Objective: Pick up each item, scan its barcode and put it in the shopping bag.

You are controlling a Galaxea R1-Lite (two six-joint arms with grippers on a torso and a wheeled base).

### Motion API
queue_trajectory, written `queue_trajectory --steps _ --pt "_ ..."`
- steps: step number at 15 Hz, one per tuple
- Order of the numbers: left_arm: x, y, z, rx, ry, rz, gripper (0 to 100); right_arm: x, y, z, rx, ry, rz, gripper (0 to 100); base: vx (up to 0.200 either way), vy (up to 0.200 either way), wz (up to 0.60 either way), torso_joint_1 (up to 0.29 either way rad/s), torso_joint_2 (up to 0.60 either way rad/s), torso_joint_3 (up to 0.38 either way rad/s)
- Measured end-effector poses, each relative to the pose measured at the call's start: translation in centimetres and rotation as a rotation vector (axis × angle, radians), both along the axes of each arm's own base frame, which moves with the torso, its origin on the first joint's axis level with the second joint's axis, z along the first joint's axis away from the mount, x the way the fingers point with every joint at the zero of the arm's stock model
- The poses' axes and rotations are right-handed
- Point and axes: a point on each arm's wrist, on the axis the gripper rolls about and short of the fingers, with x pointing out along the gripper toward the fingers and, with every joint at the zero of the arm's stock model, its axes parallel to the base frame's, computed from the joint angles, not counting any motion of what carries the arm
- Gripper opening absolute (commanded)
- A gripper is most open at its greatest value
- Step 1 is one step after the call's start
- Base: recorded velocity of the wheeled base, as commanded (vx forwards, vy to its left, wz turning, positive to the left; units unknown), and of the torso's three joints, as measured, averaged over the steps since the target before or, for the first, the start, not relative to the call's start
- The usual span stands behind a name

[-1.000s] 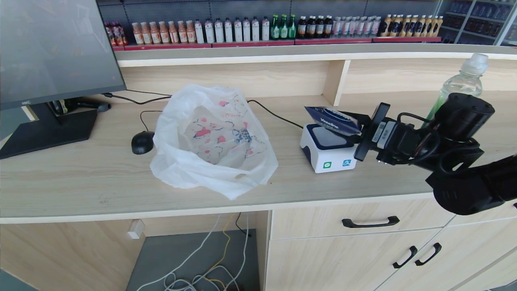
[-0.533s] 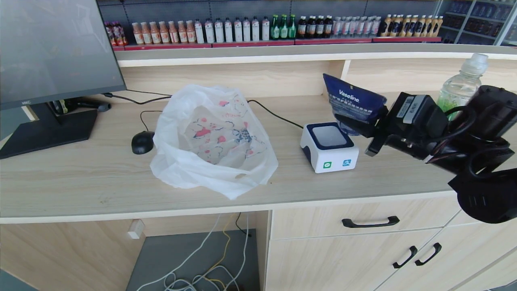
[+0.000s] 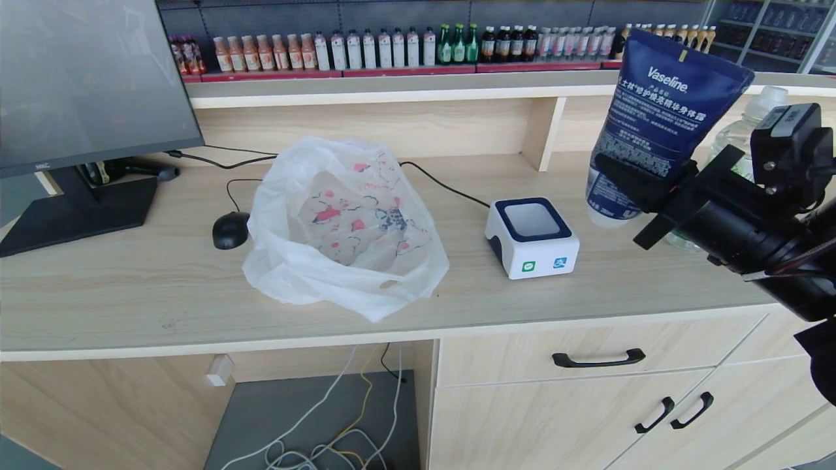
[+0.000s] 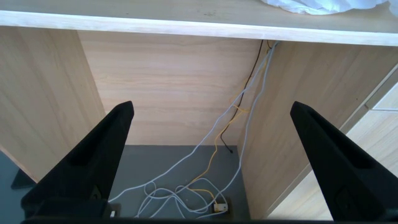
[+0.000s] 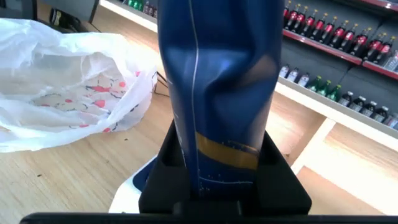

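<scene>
- Head view: the right claw (image 3: pixel 643 202) grips the lower end of a blue pouch (image 3: pixel 666 111) and holds it upright in the air, above the right part of the counter (image 3: pixel 130 294).
- The pouch hangs to the right of the white scanner (image 3: pixel 531 238), not touching it, and well apart from the shopping bag (image 3: pixel 343 225).
- The shopping bag, white plastic with a red print, lies on the counter with its mouth open, between a black mouse (image 3: pixel 230 230) and the scanner.
- A clear water bottle (image 3: pixel 751 124) stands behind the pouch and the right arm, partly hidden.
- A dark monitor (image 3: pixel 85 78) stands at the counter's left end.
- The left claw (image 4: pixel 208 155) sits above counter level, its fingers spread wide with nothing between them, facing the open space under the counter where cables (image 4: pixel 205 186) lie on the floor.
</scene>
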Motion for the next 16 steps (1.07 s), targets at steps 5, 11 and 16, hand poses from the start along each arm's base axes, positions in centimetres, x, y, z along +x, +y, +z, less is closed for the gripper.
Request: queue_trajectory --steps 5,11,16 --pt "0.0 0.0 0.0 0.0 0.0 -0.001 100 -0.9 -0.1 -1.1 0.131 0.097 -0.094 0 0.0 0.0 0.0 0.0 0.0 0.0" --pt "0.0 0.0 0.0 0.001 0.0 0.0 100 -2.3 4.5 0.9 0.36 0.109 -0.178 0 0.0 0.0 0.0 0.0 0.0 0.0" --pt "0.0 0.0 0.0 0.003 0.0 -0.001 100 -2.3 5.0 1.2 0.413 0.117 -0.142 0 0.0 0.0 0.0 0.0 0.0 0.0"
